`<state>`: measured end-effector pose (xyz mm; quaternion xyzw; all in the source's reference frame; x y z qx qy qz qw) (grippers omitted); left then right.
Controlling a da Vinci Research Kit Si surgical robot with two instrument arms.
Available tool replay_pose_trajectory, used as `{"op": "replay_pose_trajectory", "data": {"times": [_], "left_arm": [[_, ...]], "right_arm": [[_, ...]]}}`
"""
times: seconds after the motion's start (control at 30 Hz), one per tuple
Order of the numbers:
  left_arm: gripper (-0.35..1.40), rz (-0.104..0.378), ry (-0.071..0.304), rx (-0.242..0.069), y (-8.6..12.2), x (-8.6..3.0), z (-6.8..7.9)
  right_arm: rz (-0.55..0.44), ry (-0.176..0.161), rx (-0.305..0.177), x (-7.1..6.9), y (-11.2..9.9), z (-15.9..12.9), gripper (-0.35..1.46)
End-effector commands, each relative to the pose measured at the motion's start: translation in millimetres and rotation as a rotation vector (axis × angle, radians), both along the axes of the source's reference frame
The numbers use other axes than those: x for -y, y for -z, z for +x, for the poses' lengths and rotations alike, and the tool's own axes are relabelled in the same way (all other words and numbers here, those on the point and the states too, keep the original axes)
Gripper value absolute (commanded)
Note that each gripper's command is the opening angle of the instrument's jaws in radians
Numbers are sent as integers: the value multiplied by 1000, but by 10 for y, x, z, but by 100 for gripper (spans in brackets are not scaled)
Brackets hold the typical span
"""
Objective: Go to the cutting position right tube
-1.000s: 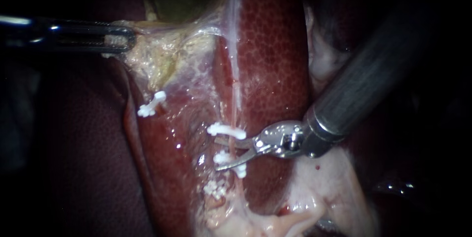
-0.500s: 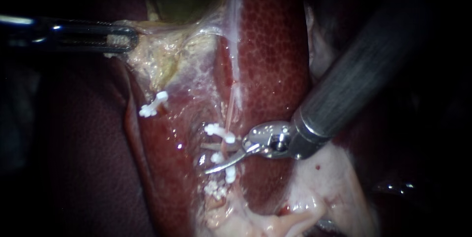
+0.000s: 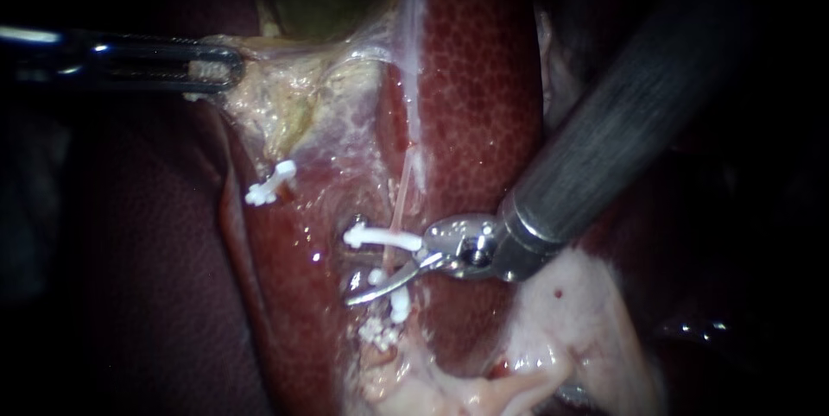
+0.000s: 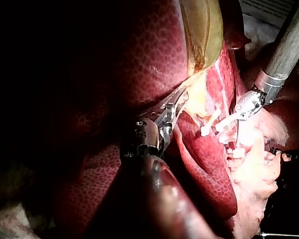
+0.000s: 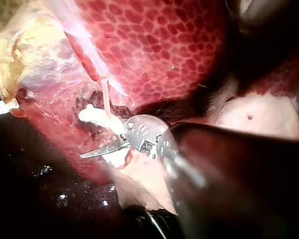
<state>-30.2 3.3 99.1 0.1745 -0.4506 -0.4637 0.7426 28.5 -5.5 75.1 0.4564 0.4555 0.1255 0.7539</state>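
Here, left end effector pinches gallbladder tissue — right end effector spread at tube between two clips.

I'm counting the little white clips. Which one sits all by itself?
The clip out towards the left instrument, with no other clip near it. The other clips crowd together along the thin tube.

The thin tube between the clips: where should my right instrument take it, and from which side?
Take the bare stretch of the tube between the upper clip and the lower clip, coming crosswise from the right instrument's side: it runs straight, and the open jaws seem to straddle it.
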Motion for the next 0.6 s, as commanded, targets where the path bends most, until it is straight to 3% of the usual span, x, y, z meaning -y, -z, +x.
{"op": "replay_pose_trajectory", "data": {"times": [0.03,0.6], "left_arm": [[-35,0,0,0,0,0,0],[-35,0,0,0,1,0,0]], "right_arm": [[1,2,1,0,0,-1,138],[0,0,1,0,1,-4,138]]}}
